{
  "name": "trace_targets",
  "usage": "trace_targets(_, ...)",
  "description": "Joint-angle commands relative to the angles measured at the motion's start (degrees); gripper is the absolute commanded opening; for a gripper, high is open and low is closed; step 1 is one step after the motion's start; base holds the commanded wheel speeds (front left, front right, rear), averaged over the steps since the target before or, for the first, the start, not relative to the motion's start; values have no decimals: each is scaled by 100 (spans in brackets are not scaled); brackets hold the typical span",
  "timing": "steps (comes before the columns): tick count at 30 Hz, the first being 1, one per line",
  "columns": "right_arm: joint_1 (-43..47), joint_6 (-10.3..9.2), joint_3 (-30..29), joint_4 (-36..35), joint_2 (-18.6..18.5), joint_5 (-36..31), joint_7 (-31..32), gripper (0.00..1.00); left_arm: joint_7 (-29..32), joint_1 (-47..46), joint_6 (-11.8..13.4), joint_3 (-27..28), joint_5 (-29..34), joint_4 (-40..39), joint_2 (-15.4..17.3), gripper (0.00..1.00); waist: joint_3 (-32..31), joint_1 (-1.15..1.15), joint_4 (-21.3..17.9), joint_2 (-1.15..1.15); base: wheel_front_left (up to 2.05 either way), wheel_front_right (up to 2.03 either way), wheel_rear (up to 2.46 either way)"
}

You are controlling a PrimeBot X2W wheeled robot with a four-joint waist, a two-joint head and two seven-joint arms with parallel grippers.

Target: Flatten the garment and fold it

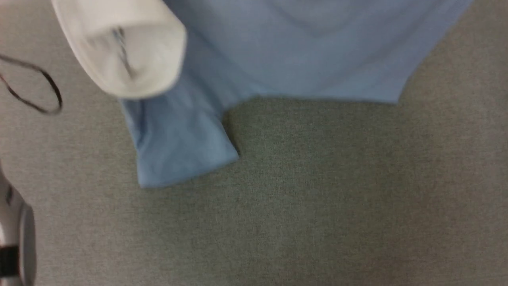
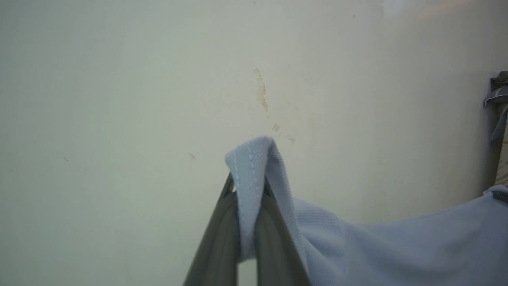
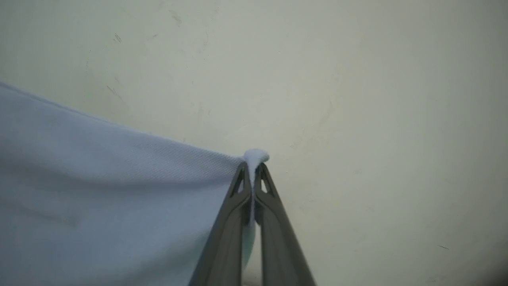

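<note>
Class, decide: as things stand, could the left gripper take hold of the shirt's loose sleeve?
Probably not yet: the left gripper is shut on a stitched edge of the garment, so it is occupied. The sleeve itself lies uncovered.

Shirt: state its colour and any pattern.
The shirt is plain light blue with no pattern visible; it shows best in the head view.

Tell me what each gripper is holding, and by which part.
Both hold the garment. The left gripper pinches a stitched hem fold between its fingers; the right gripper pinches a small tuft at the fabric's edge.
</note>
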Motion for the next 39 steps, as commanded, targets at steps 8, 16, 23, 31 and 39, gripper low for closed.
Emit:
trace_targets(8, -1512, -12, -411, 903, 588, -905, -657, 0, -634, -2021, 31, -115, 682, 994, 185, 0, 1352, -2, -328, 0, 0, 0, 0)
trace_targets(16, -2349, -12, -915, 1175, 938, -1605, -1504, 0, -1527, -3249, 56, -81, 888, 1570, 40, 0, 1724, -2, -370, 0, 0, 0, 0)
trace_targets(23, -2093, -12, -858, 1630, 1023, -1524, -1917, 0, -1740, -2553, -248, -241, 689, 2305, 102, 0, 1726, -2, -246, 0, 0, 0, 0)
trace_targets(31, -730, -12, -26, 2050, 717, -704, -1826, 0, -1654, -336, -450, -903, 187, 2672, 410, 0, 1213, -2, -39, 0, 0, 0, 0)
trace_targets(39, 1443, -12, 577, 1547, 108, 556, -1070, 0, -1266, 2194, -458, -2285, -1204, 1424, 964, 0, 364, -2, 199, 0, 0, 0, 0)
